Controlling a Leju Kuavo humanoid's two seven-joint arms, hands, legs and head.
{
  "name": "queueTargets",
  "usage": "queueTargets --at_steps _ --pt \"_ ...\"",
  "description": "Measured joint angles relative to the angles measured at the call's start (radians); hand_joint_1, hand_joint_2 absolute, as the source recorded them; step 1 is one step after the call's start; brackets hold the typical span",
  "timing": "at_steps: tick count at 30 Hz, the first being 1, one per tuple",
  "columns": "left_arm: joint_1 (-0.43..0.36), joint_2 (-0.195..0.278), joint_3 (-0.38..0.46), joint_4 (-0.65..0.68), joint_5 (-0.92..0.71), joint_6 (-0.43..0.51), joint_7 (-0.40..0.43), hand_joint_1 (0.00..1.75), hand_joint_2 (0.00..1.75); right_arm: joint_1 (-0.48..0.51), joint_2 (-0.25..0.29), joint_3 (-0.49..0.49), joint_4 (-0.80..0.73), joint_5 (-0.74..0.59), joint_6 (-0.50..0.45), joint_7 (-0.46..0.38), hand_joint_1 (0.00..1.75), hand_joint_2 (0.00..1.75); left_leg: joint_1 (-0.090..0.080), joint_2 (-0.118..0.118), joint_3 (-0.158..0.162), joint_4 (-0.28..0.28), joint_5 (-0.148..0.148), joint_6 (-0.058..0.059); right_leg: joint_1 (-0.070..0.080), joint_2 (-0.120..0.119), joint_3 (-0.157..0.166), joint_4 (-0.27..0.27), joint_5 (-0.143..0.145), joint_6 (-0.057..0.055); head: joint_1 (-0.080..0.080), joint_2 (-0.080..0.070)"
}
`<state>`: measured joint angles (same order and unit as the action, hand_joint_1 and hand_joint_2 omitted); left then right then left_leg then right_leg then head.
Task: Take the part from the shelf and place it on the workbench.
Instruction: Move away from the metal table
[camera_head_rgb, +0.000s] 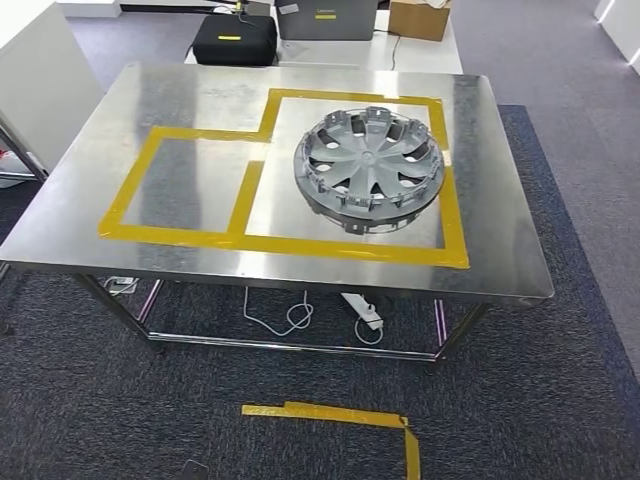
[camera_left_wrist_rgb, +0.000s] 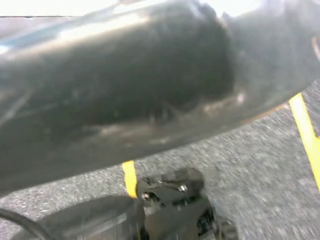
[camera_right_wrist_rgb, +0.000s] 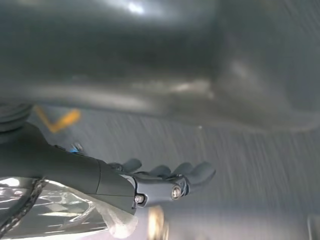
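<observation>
Floor tape (camera_head_rgb: 332, 414): one yellow L-shaped strip on the grey carpet, nearest the robot.
Right hand (camera_right_wrist_rgb: 166, 182): fingers stretched out and apart, holding nothing, over blurred carpet.
Left hand (camera_left_wrist_rgb: 177, 205): dark and blurred low above the carpet; whether its fingers are spread or curled cannot be told.
Workbench (camera_head_rgb: 75, 215): one steel table marked with two joined yellow tape rectangles (camera_head_rgb: 181, 235).
Part (camera_head_rgb: 368, 168): one grey wheel cover lying flat inside the larger, right rectangle.
Under the bench: one white power strip (camera_head_rgb: 362, 312) with its cable.
Far side: one black bag (camera_head_rgb: 235, 40), one cardboard box (camera_head_rgb: 419, 18).
</observation>
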<state>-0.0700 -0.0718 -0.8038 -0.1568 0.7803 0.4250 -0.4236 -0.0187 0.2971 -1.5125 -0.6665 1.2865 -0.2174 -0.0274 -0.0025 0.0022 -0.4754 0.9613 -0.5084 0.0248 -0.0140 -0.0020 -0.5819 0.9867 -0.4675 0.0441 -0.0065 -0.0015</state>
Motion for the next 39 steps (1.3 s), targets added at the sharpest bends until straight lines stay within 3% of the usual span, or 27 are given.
queueTargets --at_steps 2,4,5,6,7,9,11,13,14,16,18,20,21,22,23,25,27,29,31,32,33,35,36,37,39 --pt "-0.001 0.003 -0.003 0.0 -0.004 0.004 0.006 0.0 0.0 -0.003 -0.008 0.027 0.116 0.063 0.019 0.025 0.0 0.0 0.002 0.003 -0.022 -0.006 0.018 0.015 0.0 0.001 -0.033 0.072 -0.078 0.005 0.003 0.0" --pt "-0.001 0.006 -0.008 0.0 -0.008 0.005 0.009 0.0 0.0 -0.011 -0.013 0.056 0.201 0.1 0.028 0.042 0.0 0.0 -0.003 0.005 -0.05 -0.001 0.035 0.02 0.001 0.001 -0.067 0.198 -0.166 0.005 0.004 0.0" --pt "-0.001 0.007 -0.011 0.0 -0.011 0.005 0.012 0.0 0.0 -0.016 -0.016 0.068 0.234 0.107 0.032 0.045 0.0 0.0 -0.006 0.007 -0.065 0.002 0.044 0.021 0.002 0.001 -0.072 0.25 -0.18 0.005 0.004 0.0" --pt "-0.002 0.009 -0.014 0.0 -0.014 0.005 0.015 0.0 0.0 -0.02 -0.02 0.078 0.263 0.112 0.037 0.045 0.0 0.0 -0.008 0.009 -0.079 0.006 0.053 0.021 0.002 0.001 -0.066 0.278 -0.169 0.004 0.004 0.0" --pt "-0.003 0.011 -0.018 0.0 -0.016 0.005 0.017 0.0 0.0 -0.022 -0.023 0.085 0.287 0.113 0.042 0.043 0.0 0.0 -0.01 0.01 -0.094 0.01 0.062 0.02 0.003 0.001 -0.045 0.274 -0.137 0.002 0.004 0.0" --pt "-0.004 0.014 -0.023 0.0 -0.016 0.006 0.018 0.0 0.0 -0.025 -0.029 0.095 0.322 0.109 0.051 0.032 0.0 0.0 -0.012 0.011 -0.122 0.023 0.076 0.016 0.004 0.0 0.044 0.17 -0.083 -0.003 0.004 0.0" --pt "-0.004 0.017 -0.027 0.0 -0.01 0.009 0.014 0.0 0.0 -0.031 -0.035 0.1 0.348 0.099 0.057 0.016 0.0 0.0 -0.014 0.011 -0.14 0.035 0.091 0.009 0.008 0.001 0.145 0.021 -0.091 -0.01 0.003 0.0" --pt "-0.004 0.022 -0.028 0.0 0.002 0.013 0.008 0.0 0.0 -0.034 -0.039 0.102 0.365 0.085 0.064 -0.002 0.0 0.0 -0.014 0.012 -0.149 0.039 0.109 0.0 0.012 0.002 0.177 -0.045 -0.11 -0.019 0.003 0.0" --pt "-0.004 0.026 -0.027 0.001 0.008 0.014 0.006 0.0 0.0 -0.034 -0.041 0.102 0.374 0.078 0.069 -0.009 0.0 0.0 -0.013 0.011 -0.153 0.04 0.114 -0.005 0.011 0.001 0.168 -0.048 -0.107 -0.025 0.003 0.0" --pt "-0.001 0.031 -0.027 0.002 0.016 0.014 0.004 0.0 0.0 -0.033 -0.046 0.102 0.385 0.07 0.084 -0.019 0.0 0.0 -0.01 0.007 -0.162 0.058 0.081 -0.017 0.008 -0.003 0.15 -0.047 -0.091 -0.04 0.003 0.0" --pt "0.003 0.033 -0.027 0.003 0.021 0.013 0.004 0.0 0.0 -0.033 -0.051 0.101 0.39 0.068 0.094 -0.026 0.0 0.0 -0.006 0.004 -0.176 0.113 0.008 -0.028 0.007 -0.006 0.135 -0.045 -0.077 -0.051 0.001 0.0" --pt "0.003 0.033 -0.028 0.003 0.018 0.007 0.004 0.0 0.0 -0.034 -0.055 0.101 0.395 0.071 0.099 -0.033 0.0 0.0 -0.001 0.004 -0.195 0.225 -0.069 -0.034 0.009 -0.007 0.116 -0.039 -0.064 -0.055 0.0 0.0" --pt "0.003 0.033 -0.029 0.003 0.013 0.004 0.004 0.0 0.0 -0.034 -0.057 0.102 0.398 0.074 0.101 -0.037 0.0 0.0 0.002 0.004 -0.201 0.285 -0.094 -0.038 0.01 -0.008 0.103 -0.032 -0.055 -0.055 0.0 0.0" --pt "0.002 0.032 -0.03 0.003 0.007 0.003 0.004 0.0 0.0 -0.035 -0.059 0.102 0.4 0.077 0.102 -0.041 0.0 0.0 0.004 0.004 -0.196 0.322 -0.093 -0.039 0.011 -0.009 0.087 -0.025 -0.046 -0.054 0.0 0.0" --pt "0.001 0.031 -0.032 0.003 0.001 0.002 0.004 0.0 0.0 -0.035 -0.06 0.103 0.401 0.079 0.102 -0.044 0.0 0.0 0.006 0.004 -0.177 0.323 -0.072 -0.039 0.011 -0.009 0.071 -0.016 -0.039 -0.053 0.0 0.0" --pt "0.0 0.03 -0.039 0.003 -0.01 0.002 0.006 0.0 0.0 -0.036 -0.062 0.106 0.405 0.082 0.102 -0.052 0.0 0.0 0.006 0.002 -0.095 0.225 -0.02 -0.033 0.011 -0.008 0.039 0.001 -0.027 -0.049 0.0 0.0" --pt "-0.002 0.029 -0.047 0.003 -0.021 0.004 0.009 0.0 0.0 -0.036 -0.063 0.11 0.408 0.088 0.1 -0.066 0.0 0.0 0.003 -0.003 -0.011 0.09 -0.016 -0.022 0.012 -0.007 0.017 0.013 -0.014 -0.04 0.0 0.0" --pt "-0.004 0.027 -0.055 0.003 -0.026 0.005 0.01 0.0 0.0 -0.038 -0.065 0.116 0.41 0.098 0.089 -0.078 0.0 0.0 -0.003 -0.005 0.013 0.031 -0.028 -0.014 0.01 -0.007 0.002 0.014 0.004 -0.028 0.001 0.0" --pt "-0.004 0.022 -0.062 0.003 -0.027 0.005 0.011 0.0 0.0 -0.037 -0.068 0.123 0.411 0.108 0.073 -0.081 0.0 0.0 -0.003 -0.002 -0.001 0.018 -0.013 -0.003 0.008 -0.005 -0.01 0.016 0.009 -0.015 0.001 0.0" --pt "-0.004 0.02 -0.064 0.003 -0.027 0.006 0.012 0.0 0.0 -0.036 -0.069 0.125 0.412 0.111 0.068 -0.08 0.0 0.0 -0.001 0.0 -0.011 0.013 -0.003 0.006 0.008 -0.003 -0.019 0.029 -0.012 -0.01 0.002 0.0" --pt "-0.005 0.018 -0.066 0.003 -0.026 0.006 0.014 0.0 0.0 -0.035 -0.07 0.127 0.413 0.114 0.065 -0.077 0.0 0.0 0.001 0.003 -0.023 0.009 0.008 0.013 0.008 -0.002 -0.03 0.058 -0.051 -0.006 0.004 0.0" --pt "-0.005 0.017 -0.068 0.003 -0.017 0.006 0.016 0.0 0.0 -0.035 -0.073 0.132 0.415 0.119 0.063 -0.073 0.0 0.0 0.0 0.005 -0.052 0.01 0.031 0.022 0.005 0.0 -0.059 0.171 -0.155 -0.001 0.006 0.0" --pt "-0.005 0.016 -0.069 0.003 -0.011 0.006 0.016 0.0 0.0 -0.035 -0.074 0.135 0.415 0.121 0.063 -0.071 0.0 0.0 -0.001 0.006 -0.068 0.012 0.044 0.022 0.005 0.0 -0.068 0.232 -0.184 0.001 0.006 0.0" --pt "-0.005 0.016 -0.069 0.003 -0.005 0.006 0.016 0.0 0.0 -0.035 -0.076 0.138 0.416 0.123 0.063 -0.07 0.0 0.0 -0.002 0.008 -0.085 0.013 0.057 0.021 0.004 0.0 -0.068 0.277 -0.187 0.003 0.006 0.0" --pt "-0.006 0.015 -0.069 0.003 0.002 0.005 0.016 0.0 0.0 -0.036 -0.079 0.142 0.416 0.123 0.065 -0.069 0.0 0.0 -0.002 0.011 -0.121 0.02 0.081 0.018 0.004 0.0 -0.025 0.276 -0.124 0.005 0.006 0.0"
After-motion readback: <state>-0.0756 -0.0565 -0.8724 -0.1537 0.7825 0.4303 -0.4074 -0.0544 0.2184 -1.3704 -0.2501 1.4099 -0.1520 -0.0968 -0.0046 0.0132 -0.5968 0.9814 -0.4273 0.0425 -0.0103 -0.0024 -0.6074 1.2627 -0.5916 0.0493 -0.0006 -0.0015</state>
